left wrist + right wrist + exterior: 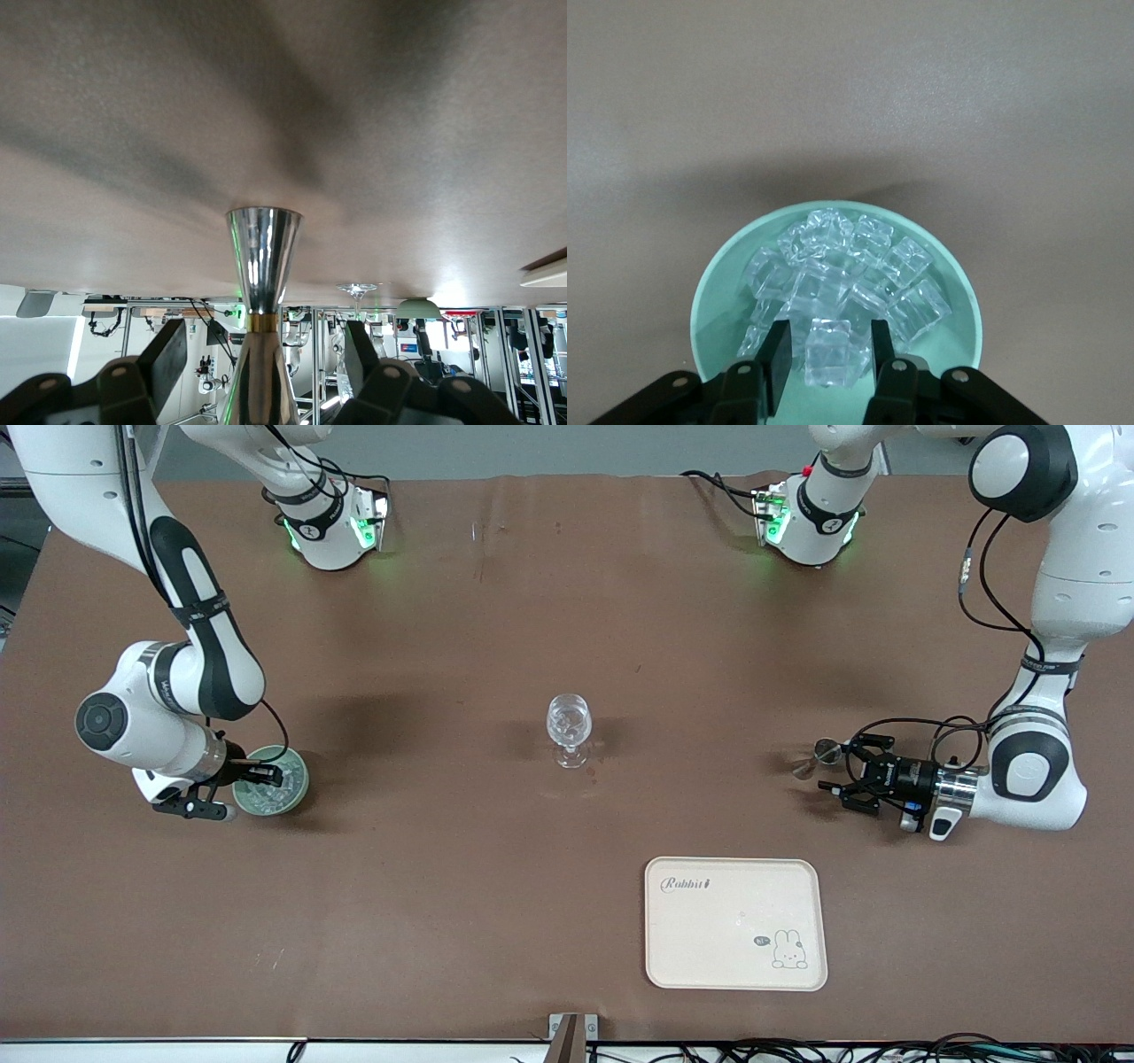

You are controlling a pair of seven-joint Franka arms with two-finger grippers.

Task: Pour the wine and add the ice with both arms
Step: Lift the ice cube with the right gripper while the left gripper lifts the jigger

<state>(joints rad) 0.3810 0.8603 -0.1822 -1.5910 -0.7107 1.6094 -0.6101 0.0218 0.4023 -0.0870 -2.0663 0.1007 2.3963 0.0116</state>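
Note:
A pale green bowl (282,790) heaped with clear ice cubes (850,266) stands toward the right arm's end of the table. My right gripper (257,777) hangs low in the bowl, open, its fingers (778,354) on either side of one ice cube (830,351) with gaps on both sides. A clear stemmed glass (568,728) stands at the table's middle. A shiny metal jigger (820,758) stands upright toward the left arm's end. My left gripper (842,766) is level with it, open, and the jigger (263,257) stands just ahead of its fingertips (168,354), untouched.
A cream tray (735,957) with a rabbit drawing lies nearer to the front camera than the jigger. In the left wrist view the glass (357,290) and the bowl (418,308) show far off. Brown cloth covers the table.

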